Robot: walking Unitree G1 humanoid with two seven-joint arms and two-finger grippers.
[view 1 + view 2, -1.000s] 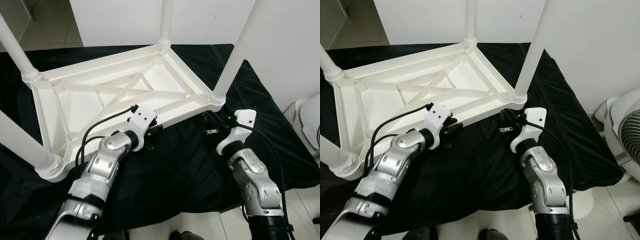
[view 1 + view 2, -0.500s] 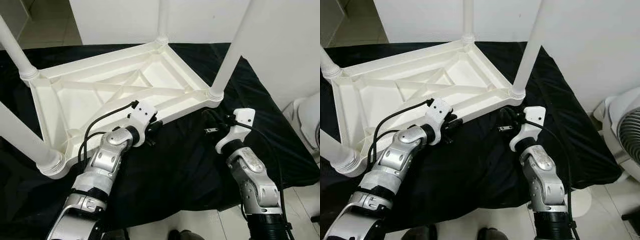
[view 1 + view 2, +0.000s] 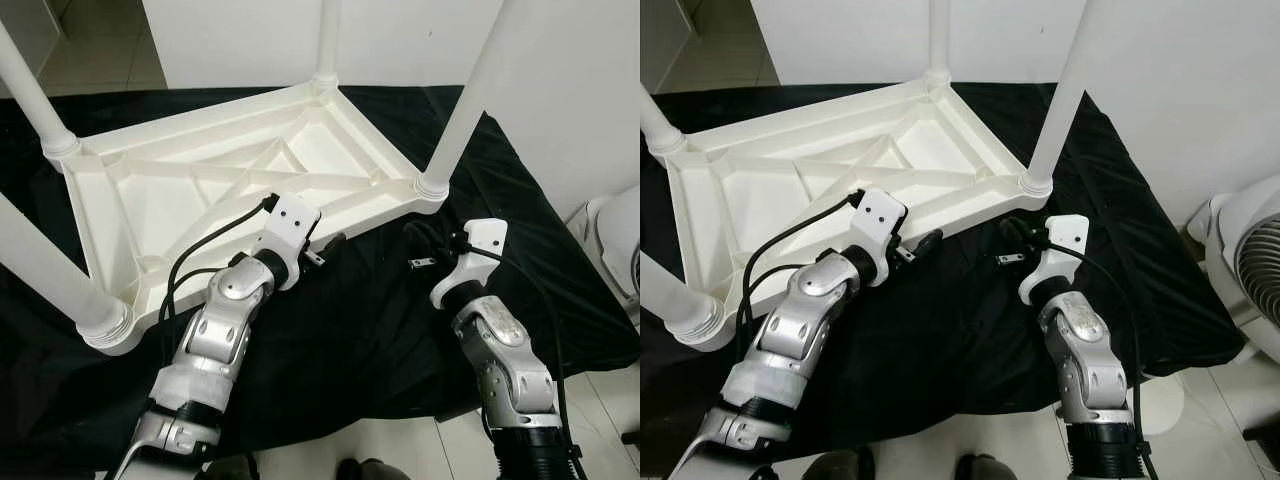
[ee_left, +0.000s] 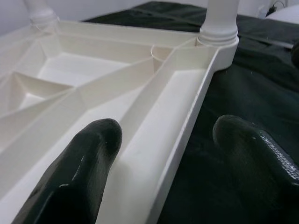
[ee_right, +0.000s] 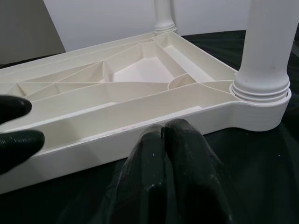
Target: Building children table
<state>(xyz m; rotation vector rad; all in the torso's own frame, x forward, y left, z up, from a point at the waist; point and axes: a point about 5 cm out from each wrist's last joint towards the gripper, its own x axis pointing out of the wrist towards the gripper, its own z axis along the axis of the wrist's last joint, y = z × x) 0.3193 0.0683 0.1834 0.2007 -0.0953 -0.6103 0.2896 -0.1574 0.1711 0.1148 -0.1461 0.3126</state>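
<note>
While upside down on the black cloth (image 3: 380,330), legs up, white plastic table (image 3: 200,190) looks light, stiff, slick; best gripped by its ribbed rim. Left gripper (image 4: 163,154) spread astride that rim; right gripper (image 5: 163,140) clenched empty, just beside it.

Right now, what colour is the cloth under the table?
Black; the cloth under the white table shows best in the left eye view.
</note>
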